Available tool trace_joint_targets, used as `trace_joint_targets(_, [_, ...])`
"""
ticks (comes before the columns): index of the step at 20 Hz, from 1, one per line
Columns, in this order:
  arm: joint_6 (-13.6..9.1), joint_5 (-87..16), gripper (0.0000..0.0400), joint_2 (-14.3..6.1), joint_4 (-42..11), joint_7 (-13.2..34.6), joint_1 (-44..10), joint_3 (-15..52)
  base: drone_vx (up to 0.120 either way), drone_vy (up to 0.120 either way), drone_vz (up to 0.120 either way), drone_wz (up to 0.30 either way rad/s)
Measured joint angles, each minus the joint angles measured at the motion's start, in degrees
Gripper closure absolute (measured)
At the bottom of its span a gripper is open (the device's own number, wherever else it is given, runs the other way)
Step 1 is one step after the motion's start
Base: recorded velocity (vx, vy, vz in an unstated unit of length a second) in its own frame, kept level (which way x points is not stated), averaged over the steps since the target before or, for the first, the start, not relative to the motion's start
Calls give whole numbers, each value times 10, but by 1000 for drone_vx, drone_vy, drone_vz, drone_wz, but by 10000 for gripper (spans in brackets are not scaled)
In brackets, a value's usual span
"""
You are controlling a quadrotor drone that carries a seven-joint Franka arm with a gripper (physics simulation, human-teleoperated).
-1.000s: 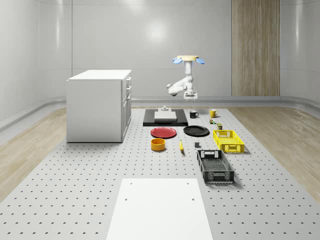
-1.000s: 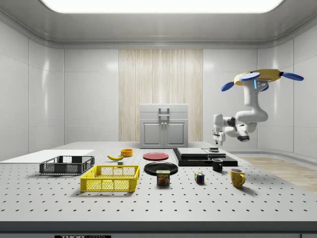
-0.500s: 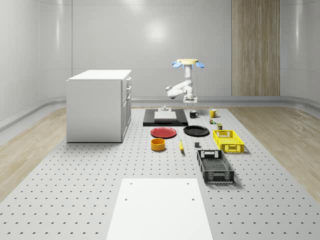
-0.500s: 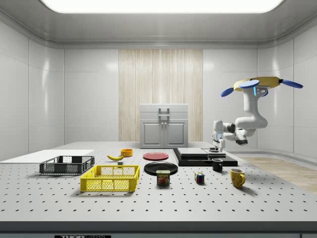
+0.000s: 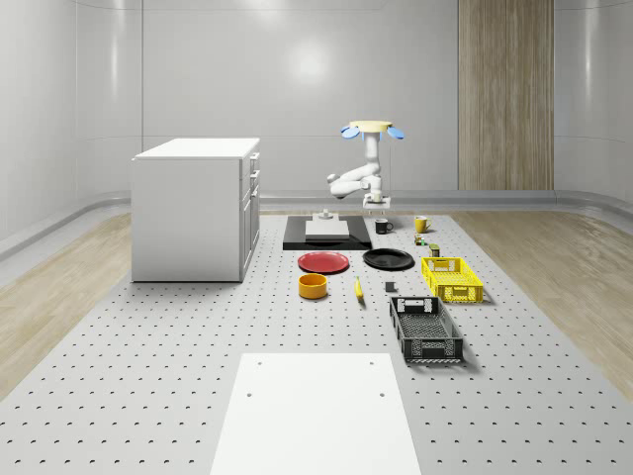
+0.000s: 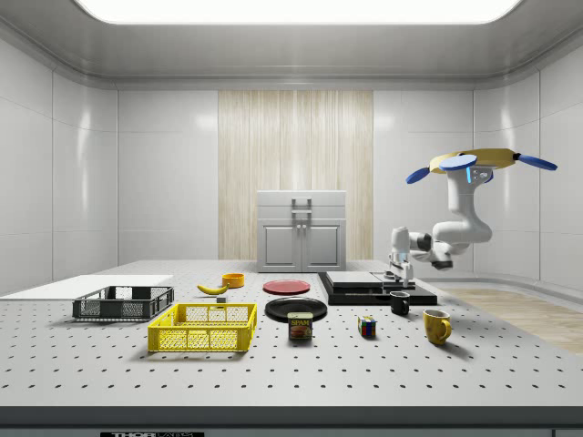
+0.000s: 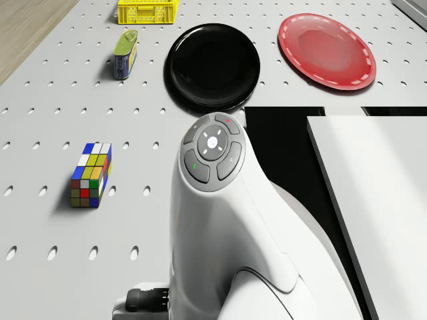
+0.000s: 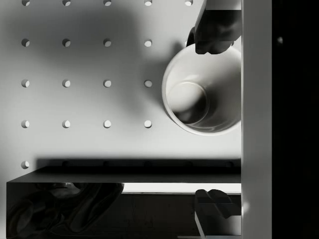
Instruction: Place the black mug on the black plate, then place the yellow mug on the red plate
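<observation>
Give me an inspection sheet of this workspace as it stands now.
Surface: grey perforated table, with a white sheet at the whole-scene view's near end.
Job's things: black mug and yellow mug stand on the table, neither on a plate; black plate and red plate lie bare, side by side.
Clutter: yellow crate, black crate, orange bowl, banana, tin, colour cube, black slab bearing a white block.
Gripper: gripper hangs just above the black mug; drone hovers beyond the table's end.
Cables: nothing seen.
Surroundings: white cabinet, pale walls, wood panel.
</observation>
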Motion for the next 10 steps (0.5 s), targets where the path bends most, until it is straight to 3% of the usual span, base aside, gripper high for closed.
trace_joint_targets(10, [51, -27, 0, -31, 37, 1, -30, -30, 0, 0, 0, 0])
